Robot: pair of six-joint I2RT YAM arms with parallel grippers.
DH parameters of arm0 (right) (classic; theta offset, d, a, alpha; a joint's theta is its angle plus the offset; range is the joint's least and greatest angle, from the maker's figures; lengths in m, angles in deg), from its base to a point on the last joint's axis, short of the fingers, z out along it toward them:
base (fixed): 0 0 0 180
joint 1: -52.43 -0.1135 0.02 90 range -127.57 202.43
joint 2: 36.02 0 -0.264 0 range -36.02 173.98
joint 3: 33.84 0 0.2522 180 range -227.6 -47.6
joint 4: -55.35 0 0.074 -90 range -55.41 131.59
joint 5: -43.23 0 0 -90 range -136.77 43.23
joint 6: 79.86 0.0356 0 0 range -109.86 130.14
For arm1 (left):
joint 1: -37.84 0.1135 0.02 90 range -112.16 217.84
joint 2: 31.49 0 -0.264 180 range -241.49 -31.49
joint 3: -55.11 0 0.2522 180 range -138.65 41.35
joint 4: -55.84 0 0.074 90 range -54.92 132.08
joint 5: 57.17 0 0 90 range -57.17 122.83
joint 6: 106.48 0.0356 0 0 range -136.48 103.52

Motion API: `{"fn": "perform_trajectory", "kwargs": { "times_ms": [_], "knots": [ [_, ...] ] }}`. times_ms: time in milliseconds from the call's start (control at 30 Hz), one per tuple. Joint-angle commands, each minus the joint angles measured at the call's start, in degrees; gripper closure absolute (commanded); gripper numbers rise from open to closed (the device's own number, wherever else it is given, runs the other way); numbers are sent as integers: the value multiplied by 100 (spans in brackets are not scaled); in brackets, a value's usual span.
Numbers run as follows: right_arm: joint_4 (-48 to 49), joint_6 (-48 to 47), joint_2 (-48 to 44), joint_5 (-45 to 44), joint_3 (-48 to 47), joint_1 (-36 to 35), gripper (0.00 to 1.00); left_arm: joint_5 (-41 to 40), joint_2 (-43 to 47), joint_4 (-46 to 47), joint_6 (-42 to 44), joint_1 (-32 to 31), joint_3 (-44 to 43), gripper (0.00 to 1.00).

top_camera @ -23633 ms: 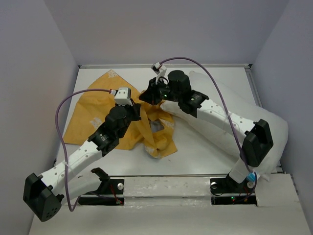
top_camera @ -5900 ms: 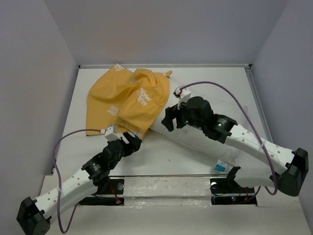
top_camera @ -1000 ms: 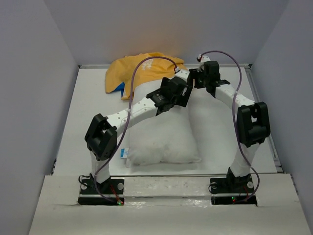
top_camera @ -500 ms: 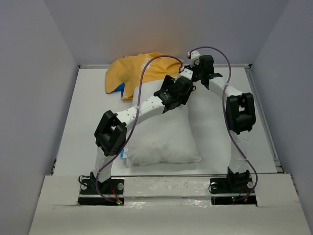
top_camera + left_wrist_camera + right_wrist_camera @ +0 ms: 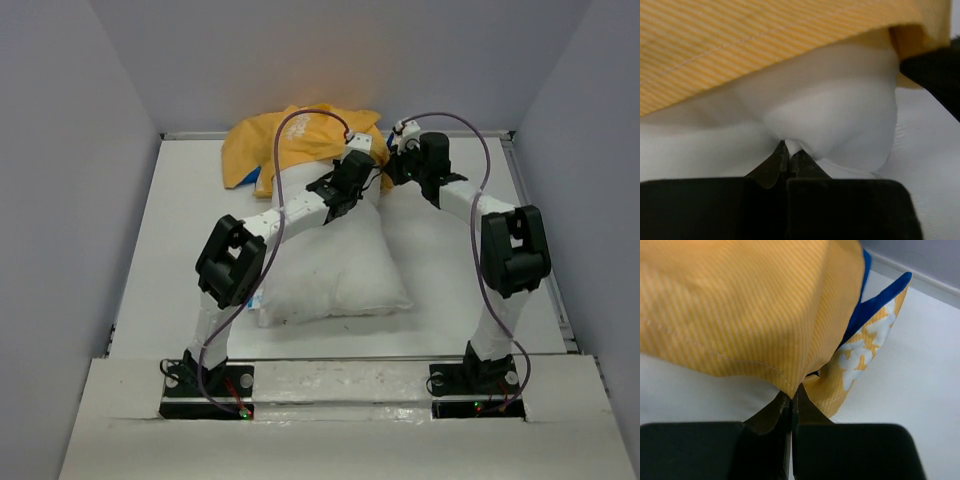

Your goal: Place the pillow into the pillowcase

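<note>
From above, the white pillow [image 5: 330, 265] lies lengthwise in the middle of the worktop [image 5: 190, 240]. Its far end is tucked under the bunched yellow pillowcase [image 5: 290, 135], which is heaped against the back edge. Most of the pillow lies outside the case. Both arms reach to the pillow's far right corner, where the left hand [image 5: 362, 178] and the right hand [image 5: 392, 175] sit close together. This view cannot show their grip.

The left wrist camera shows the left hand's fingers [image 5: 777, 160] clenched on a small pinch of pillow [image 5: 835, 120] fabric. The yellow striped hem [image 5: 765, 35] overlaps the pillow just above.

The right wrist camera shows the right hand [image 5: 791, 401] clenched on the edge of the pillowcase [image 5: 740, 305]. It also shows the case's blue face [image 5: 875, 295], and white pillow [image 5: 690, 385] under the hem.
</note>
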Motion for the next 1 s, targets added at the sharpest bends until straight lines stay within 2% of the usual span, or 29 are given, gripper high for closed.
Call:
{"fn": "perform_trajectory", "kwargs": {
  "times_ms": [0, 100, 200, 333, 367, 433, 500, 533, 633, 733, 833, 933, 967],
  "knots": [
    [697, 478, -1013, 387, 895, -649, 100, -217, 140, 1064, -638, 425, 281, 100],
    [776, 671, -1505, 29, 1816, -1211, 100, -120, 255, 1520, -1087, 584, 632, 100],
    [968, 960, -1997, -193, 2336, -1730, 100, -269, 334, 1758, -1307, 611, 826, 100],
    [1313, 1743, -2464, -879, 3286, -1917, 100, -323, 536, 2294, -1842, 628, 1423, 100],
    [1243, 1875, -2525, -1349, 3470, -1917, 100, -340, 649, 2460, -1948, 637, 1511, 100],
    [989, 2059, -2657, -1555, 3577, -1917, 100, -358, 773, 2706, -2228, 628, 1835, 100],
    [900, 2358, -2710, -1119, 3700, -1978, 100, -419, 957, 2839, -2405, 628, 2003, 100],
    [1152, 2481, -2675, -872, 3796, -2031, 100, -454, 1019, 2953, -2615, 628, 2204, 100],
    [1190, 2624, -2404, -931, 3859, -2304, 100, -314, 1265, 3392, -2950, 585, 2452, 100],
    [1049, 2614, -2446, -1405, 3754, -2304, 100, -208, 1467, 3596, -2715, 278, 2488, 100],
    [970, 2789, -2613, -1082, 3596, -1831, 96, 220, 1783, 3736, -2486, 57, 2584, 100],
    [865, 2974, -2815, -905, 3420, -1410, 94, 985, 2319, 3737, -2038, -135, 2812, 62],
    [838, 3018, -2885, -879, 3393, -1286, 94, 996, 2529, 3684, -1854, -206, 2900, 39]
  ]
}}
